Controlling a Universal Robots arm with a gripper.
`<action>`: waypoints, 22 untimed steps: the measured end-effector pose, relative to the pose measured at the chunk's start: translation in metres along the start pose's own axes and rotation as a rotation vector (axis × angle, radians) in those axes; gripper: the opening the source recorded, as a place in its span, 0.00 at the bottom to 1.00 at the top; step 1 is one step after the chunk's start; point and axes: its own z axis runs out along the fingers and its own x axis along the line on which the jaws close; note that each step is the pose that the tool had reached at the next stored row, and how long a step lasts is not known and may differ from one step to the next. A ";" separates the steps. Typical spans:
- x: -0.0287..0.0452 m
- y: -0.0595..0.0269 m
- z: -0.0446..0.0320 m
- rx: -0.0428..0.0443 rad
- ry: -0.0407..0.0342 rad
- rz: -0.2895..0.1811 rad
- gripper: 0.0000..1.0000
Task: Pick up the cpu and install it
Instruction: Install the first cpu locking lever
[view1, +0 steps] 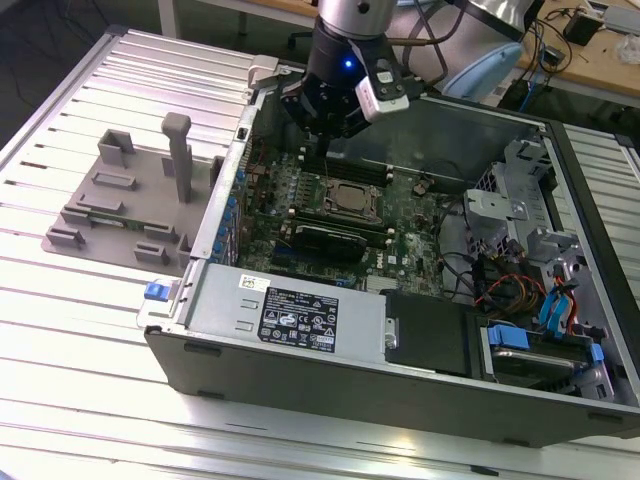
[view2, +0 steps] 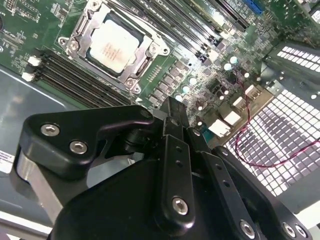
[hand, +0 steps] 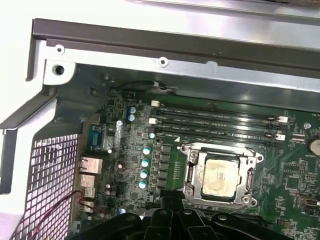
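The cpu (view2: 112, 47) is being cradled flat inside the metal-framed socket (view2: 80, 35) on the green motherboard (view2: 170, 70), within the open computer case (view1: 350, 395) lying on the ribbed tabletop (view1: 80, 330). The claw (view2: 172, 107) is being suspended above the board, just beside the socket, its fingers pressed together on nothing.

Case (view1: 300, 375) open on top: the board can be reached freely from above. Socket frame (hand: 190, 170) rings the cpu (hand: 218, 176). Memory slots (hand: 215, 120) flank it far and near. Hand (view1: 322, 140) hangs over the board's far part, near the far wall (view1: 470, 120). Drive cage (view1: 530, 230) and cables (view1: 500, 290) crowd the exterior view's right. Grey fixture (view1: 140, 200) stands on the worktop (view1: 80, 350) at the exterior view's left, beside the case.
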 end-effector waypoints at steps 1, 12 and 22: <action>0.0003 -0.0001 0.0000 -0.0039 -0.0009 0.000 0.11; 0.0143 0.0011 0.0067 -0.1038 -0.0200 -0.001 0.11; 0.0165 0.0007 0.0101 -0.2088 -0.0469 -0.003 0.11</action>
